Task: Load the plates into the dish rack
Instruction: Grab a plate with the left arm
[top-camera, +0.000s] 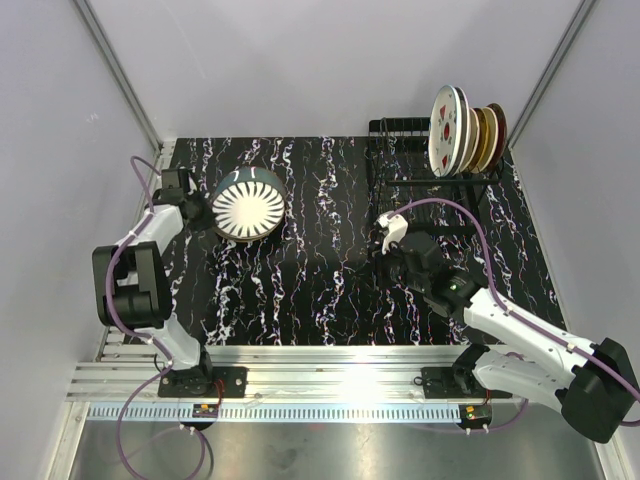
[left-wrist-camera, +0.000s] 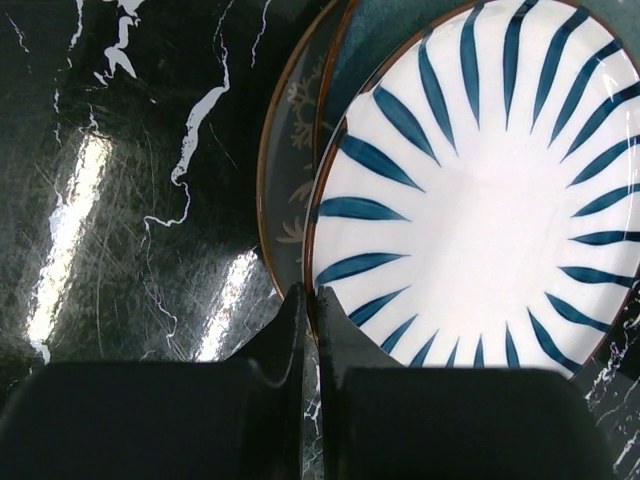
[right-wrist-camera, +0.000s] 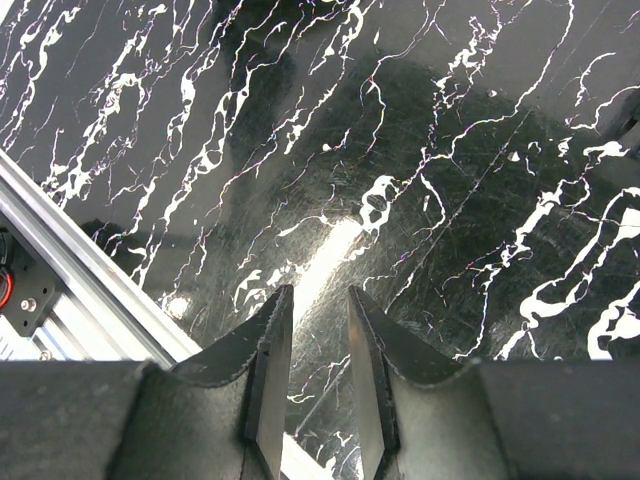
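Note:
A white plate with dark blue-black stripes tops a small stack of plates at the table's left rear. My left gripper is shut on the near-left rim of the striped plate, one finger over it and one under. Below it shows a dark plate with a brown rim and a faint leaf pattern. The black wire dish rack stands at the back right, with several plates upright in its far end. My right gripper hangs open over bare table in front of the rack, holding nothing.
The black marbled tabletop runs between the stack and the rack. An aluminium rail lines the near edge by the arm bases. Grey walls close in both sides and the back.

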